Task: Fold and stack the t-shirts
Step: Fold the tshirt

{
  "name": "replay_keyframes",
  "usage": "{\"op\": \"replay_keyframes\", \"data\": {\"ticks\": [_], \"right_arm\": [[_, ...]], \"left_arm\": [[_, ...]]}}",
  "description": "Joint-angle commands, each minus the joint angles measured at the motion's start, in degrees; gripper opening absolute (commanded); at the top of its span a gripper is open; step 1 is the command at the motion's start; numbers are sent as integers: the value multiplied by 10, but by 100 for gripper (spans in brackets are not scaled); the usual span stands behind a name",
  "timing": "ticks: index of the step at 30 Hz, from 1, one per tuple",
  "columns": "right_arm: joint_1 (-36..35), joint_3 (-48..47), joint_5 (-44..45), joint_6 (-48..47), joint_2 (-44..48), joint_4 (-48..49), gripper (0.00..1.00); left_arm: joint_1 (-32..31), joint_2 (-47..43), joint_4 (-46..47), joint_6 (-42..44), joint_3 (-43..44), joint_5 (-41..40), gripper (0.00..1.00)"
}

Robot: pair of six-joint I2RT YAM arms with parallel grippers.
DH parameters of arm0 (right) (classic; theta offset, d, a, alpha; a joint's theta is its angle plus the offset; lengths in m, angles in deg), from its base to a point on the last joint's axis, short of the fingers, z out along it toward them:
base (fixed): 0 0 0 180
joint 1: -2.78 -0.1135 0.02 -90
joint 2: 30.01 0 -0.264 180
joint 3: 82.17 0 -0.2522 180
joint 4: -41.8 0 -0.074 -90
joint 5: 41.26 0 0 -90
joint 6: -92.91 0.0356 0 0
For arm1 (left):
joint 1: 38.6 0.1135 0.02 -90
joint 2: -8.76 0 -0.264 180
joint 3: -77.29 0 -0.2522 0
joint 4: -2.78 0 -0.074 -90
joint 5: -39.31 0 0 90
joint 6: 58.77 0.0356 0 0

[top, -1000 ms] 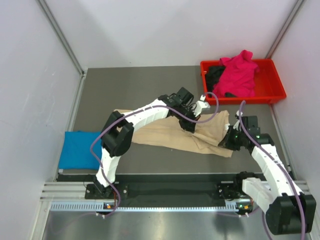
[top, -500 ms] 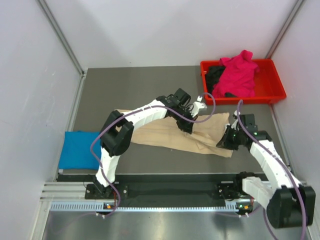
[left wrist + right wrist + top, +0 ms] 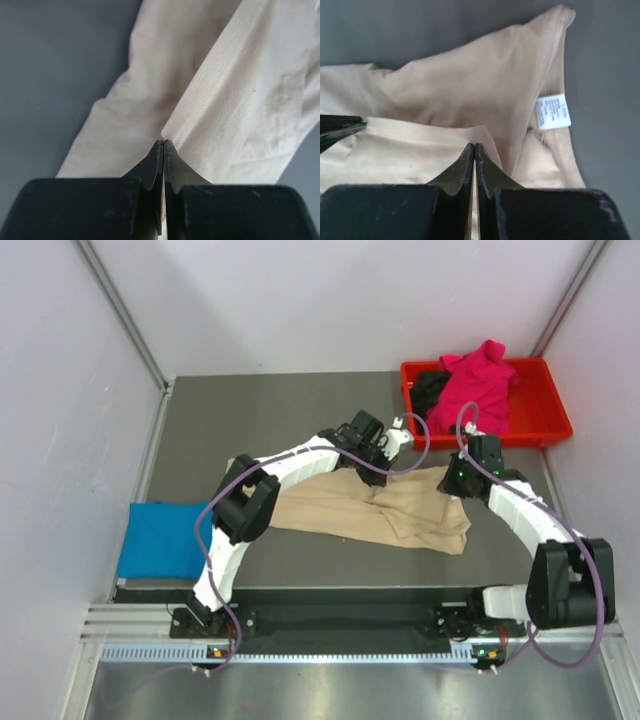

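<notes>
Hem of the beige t-shirt (image 3: pixel 400 515), lying near the red tray (image 3: pixel 545 430), is pinched in tight-pressed jaws of left gripper (image 3: pixel 164 142) and right gripper (image 3: pixel 472 146); better lift both evenly, cloth taut.

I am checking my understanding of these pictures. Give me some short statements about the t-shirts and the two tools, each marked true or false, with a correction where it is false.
1. The left tool is shut on the beige t-shirt. True.
2. The right tool hangs open above the red tray. False: it is shut on the beige t-shirt as well.
3. The blue t-shirt lies as a neat rectangle at the left side of the table. True.
4. The magenta t-shirt is stacked on the blue one. False: it lies crumpled in the red tray, next to the black t-shirt.
</notes>
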State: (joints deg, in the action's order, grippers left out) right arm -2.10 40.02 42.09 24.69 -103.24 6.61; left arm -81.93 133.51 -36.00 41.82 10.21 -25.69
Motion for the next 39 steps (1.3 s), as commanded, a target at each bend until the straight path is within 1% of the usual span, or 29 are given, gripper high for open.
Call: {"op": "replay_keyframes", "data": {"ticks": [1,4,7,14,15,16,17,18,19,20,21,22,26,27,30,32,33,34,36,38,39], "right_arm": [[-7,-34,40,-26,-36,51,0],[-7,-44,61,-34,-53,59,0],[-7,-45,64,-37,-62,75,0],[-7,-51,65,-39,-86,86,0],[-7,-53,78,-40,-91,85,1],[-7,-56,80,-41,-93,83,5],[-7,-63,80,-40,-96,81,12],[-7,-67,80,-40,-100,72,34],[-8,-72,82,-39,-101,65,40],[-7,-80,90,-32,-98,56,44],[-7,-82,95,-28,-87,42,48],[-7,-81,97,-24,-77,36,49],[-7,-40,97,17,-10,6,52],[-7,-29,95,26,12,1,52],[-7,9,69,53,32,-5,52],[-7,32,20,70,31,0,52],[-7,38,14,76,26,4,51],[-7,48,13,81,24,8,50],[-7,56,12,91,17,21,49],[-7,68,-1,100,7,31,48],[-7,70,-5,102,-2,40,48]], "left_arm": [[2,2,41,-10,33,-49,0],[3,4,57,-24,35,-85,0],[3,14,67,-35,34,-107,0],[2,39,68,-43,38,-92,0],[3,41,66,-41,39,-94,3],[3,46,65,-41,46,-96,8],[3,49,62,-39,51,-98,15],[3,49,57,-41,55,-106,36],[2,50,52,-42,63,-113,44],[2,48,51,-43,66,-119,50],[2,45,48,-43,68,-129,63],[3,37,40,-42,74,-131,66],[4,6,24,-31,72,-147,68],[3,0,20,-29,70,-149,80],[4,-21,-3,-22,61,-155,80],[4,-44,-8,-20,31,-145,80],[4,-55,3,-21,13,-136,79],[4,-70,13,-22,-23,-126,78],[4,-78,31,-33,-60,-80,74],[3,-68,30,-47,-67,-58,69],[2,-64,30,-51,-69,-48,63]]}}
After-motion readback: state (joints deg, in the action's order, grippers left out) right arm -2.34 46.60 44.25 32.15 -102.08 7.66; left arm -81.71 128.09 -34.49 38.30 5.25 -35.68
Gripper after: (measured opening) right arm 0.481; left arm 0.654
